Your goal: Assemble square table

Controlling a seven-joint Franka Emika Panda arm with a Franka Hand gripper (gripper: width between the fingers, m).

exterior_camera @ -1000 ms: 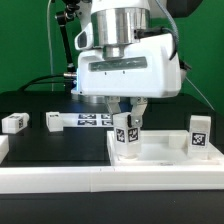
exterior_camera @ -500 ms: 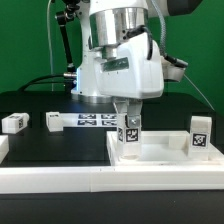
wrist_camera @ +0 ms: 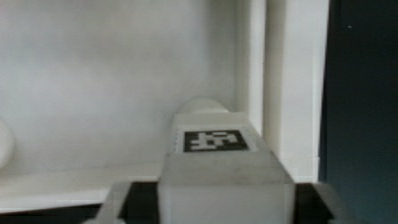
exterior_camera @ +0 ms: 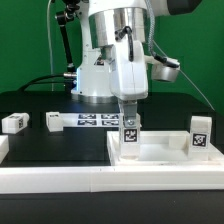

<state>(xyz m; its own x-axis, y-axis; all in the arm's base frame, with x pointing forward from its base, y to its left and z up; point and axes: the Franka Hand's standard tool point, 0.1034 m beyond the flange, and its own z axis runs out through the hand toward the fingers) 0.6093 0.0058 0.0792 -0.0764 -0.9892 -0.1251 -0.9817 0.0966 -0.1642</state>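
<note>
Jaws clamped on small white tagged plastic leg [exterior_camera: 129, 137], held upright on large white square plastic slab [exterior_camera: 165, 157], near its rim.

Small white tagged plastic leg [wrist_camera: 221, 150] gripped between blurred grey gripper fingers [wrist_camera: 128, 205], over large white square plastic slab [wrist_camera: 107, 90], close beside its raised rim [wrist_camera: 281, 70]; black table [wrist_camera: 365, 100] beyond rim.

Low exterior camera, close wrist camera.
Facing the arm from table height; peering down along the leg [exterior_camera: 128, 136], shared by both.
</note>
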